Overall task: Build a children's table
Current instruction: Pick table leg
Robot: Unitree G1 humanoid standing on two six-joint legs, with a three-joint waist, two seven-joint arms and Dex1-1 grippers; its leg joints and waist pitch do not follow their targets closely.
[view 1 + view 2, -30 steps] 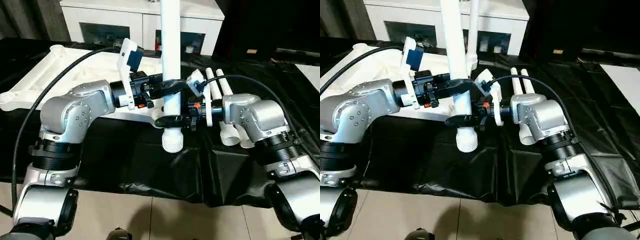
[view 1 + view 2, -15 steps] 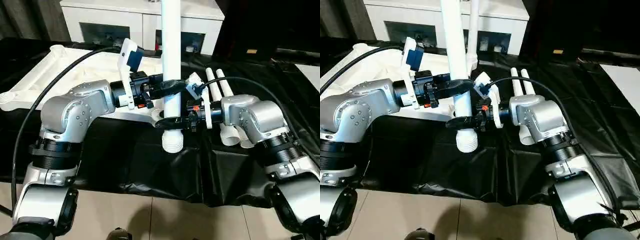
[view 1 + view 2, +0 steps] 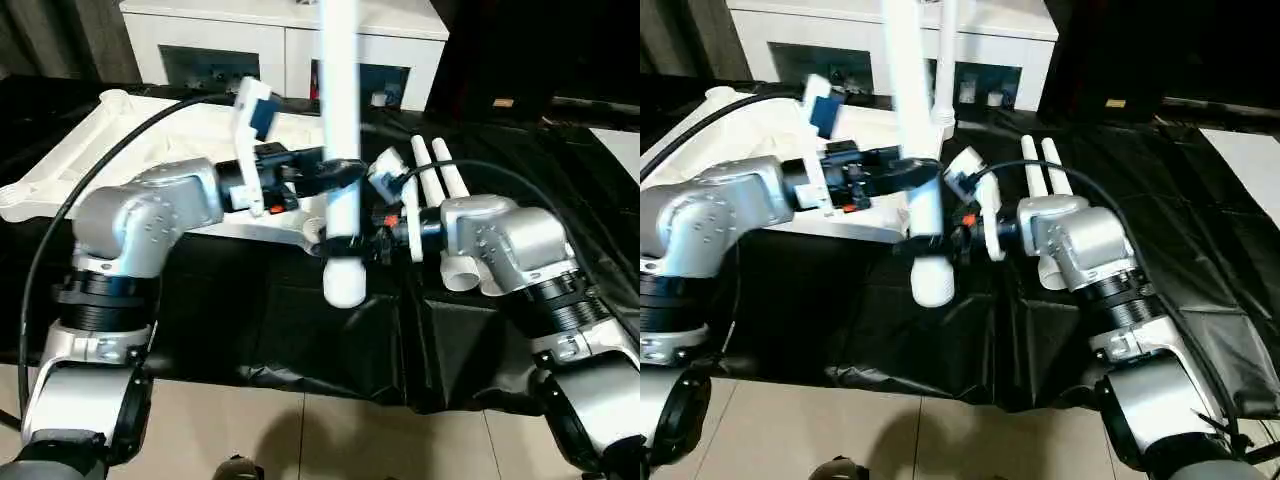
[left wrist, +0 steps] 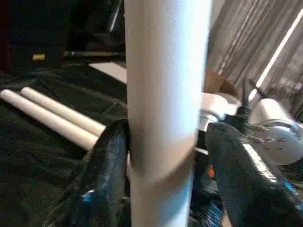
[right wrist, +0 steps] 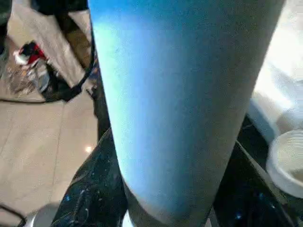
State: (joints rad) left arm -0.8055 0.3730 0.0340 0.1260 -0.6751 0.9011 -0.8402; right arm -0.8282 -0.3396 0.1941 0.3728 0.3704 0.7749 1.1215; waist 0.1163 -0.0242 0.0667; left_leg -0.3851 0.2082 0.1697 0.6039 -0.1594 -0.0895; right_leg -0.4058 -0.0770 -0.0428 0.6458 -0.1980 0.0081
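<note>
A white tapered table leg [image 3: 341, 120] stands upright in front of me, its wide ribbed end [image 3: 345, 287] hanging just above the black cloth. My left gripper [image 3: 335, 172] sits around it higher up, open; one finger [image 4: 106, 175] touches the tube and the other [image 4: 241, 175] stands slightly off it. My right gripper [image 3: 345, 240] is shut on the leg lower down, both fingers [image 5: 90, 198] pressed to its sides. The white ribbed tabletop [image 3: 90, 150] lies upside down at the back left. Two more legs [image 3: 432, 170] lie behind my right wrist.
Another leg [image 3: 946, 60] stands upright at the tabletop's far corner. A white glass-doored cabinet [image 3: 200, 40] is behind the table. Black cloth [image 3: 300, 330] covers the work surface, and its front edge drops to a tiled floor [image 3: 330, 440].
My right gripper has closed onto the lower part of the leg. My left gripper's fingers have loosened around it. The leg stays upright and has sunk slightly.
</note>
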